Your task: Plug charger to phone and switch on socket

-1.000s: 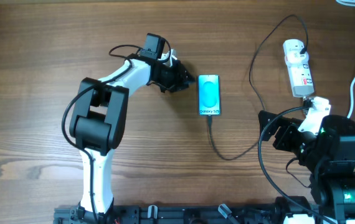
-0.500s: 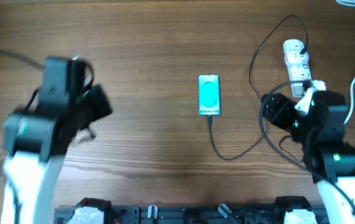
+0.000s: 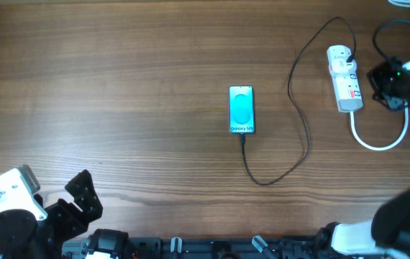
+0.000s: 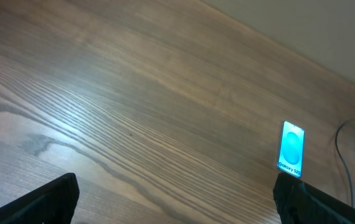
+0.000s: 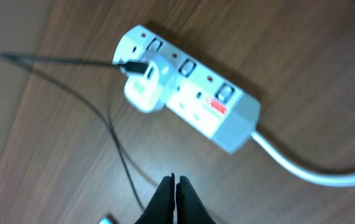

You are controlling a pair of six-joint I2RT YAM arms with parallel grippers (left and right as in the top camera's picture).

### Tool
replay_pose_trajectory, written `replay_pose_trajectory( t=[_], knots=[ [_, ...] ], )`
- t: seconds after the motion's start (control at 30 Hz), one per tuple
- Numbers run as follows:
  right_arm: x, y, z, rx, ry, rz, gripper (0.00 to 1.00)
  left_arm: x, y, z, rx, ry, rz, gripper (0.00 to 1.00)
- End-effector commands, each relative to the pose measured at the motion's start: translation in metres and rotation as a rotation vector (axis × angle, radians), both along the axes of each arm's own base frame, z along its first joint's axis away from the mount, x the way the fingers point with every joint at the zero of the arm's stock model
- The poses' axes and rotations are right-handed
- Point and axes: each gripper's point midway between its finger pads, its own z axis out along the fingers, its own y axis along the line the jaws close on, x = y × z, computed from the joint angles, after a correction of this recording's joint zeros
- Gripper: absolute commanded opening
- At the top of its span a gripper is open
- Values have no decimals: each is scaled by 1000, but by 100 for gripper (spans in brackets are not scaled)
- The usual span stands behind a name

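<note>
Since 1 second ago the left arm (image 3: 11, 223) has retreated to the near corner, left fingers (image 4: 47, 202) wide and empty. The right fingers (image 5: 184, 208), pressed together on nothing, now hang near the white plastic power-strip socket (image 3: 344, 79). The thin black charger cable (image 3: 297, 109) reaches the flat cyan-screened phone (image 3: 242, 110) midway across the wooden worktop (image 3: 119, 72), though whether it is seated is unclear. A misaimed press could shove the socket, tugging the cable loose.
</note>
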Motion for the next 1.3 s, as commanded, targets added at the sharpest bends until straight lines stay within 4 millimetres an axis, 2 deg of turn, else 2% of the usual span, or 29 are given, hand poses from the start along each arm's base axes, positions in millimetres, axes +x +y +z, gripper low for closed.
replay_pose_trajectory(
  t=[0.0,0.13,0.2,0.33,0.43,0.53,0.67,0.8,0.87,0.93,1.03,1.27],
  knots=[
    [30,-13,-45,37,53,-41,5,0,3,-1,17,4,10,100],
    [60,-24,-75,43,50,-54,5,0,3,-2,18,8,10,100],
    [68,-27,-85,48,36,-69,5,-8,4,-10,29,54,7,100],
    [73,-33,-97,1,49,-87,5,-13,11,-14,55,81,32,100],
    [77,-35,-95,-41,38,-73,5,-20,12,-13,50,53,33,100],
    [83,-27,-93,-65,31,-60,5,-50,17,-4,24,-94,37,100],
    [83,-28,-93,-153,53,-77,5,-88,26,-1,0,-268,52,100],
    [84,-35,-91,-203,56,-93,5,-105,29,-1,-16,-346,54,100],
    [82,-38,-99,-220,78,-96,5,-108,29,-2,-18,-359,54,100],
    [80,-36,-119,-202,114,-87,5,-108,30,-2,-17,-359,58,100],
    [82,-33,-134,-182,128,-70,5,-108,30,-2,-16,-359,58,100],
    [93,-29,-130,-176,81,-30,5,-108,30,-2,-17,-359,58,100]
  ],
)
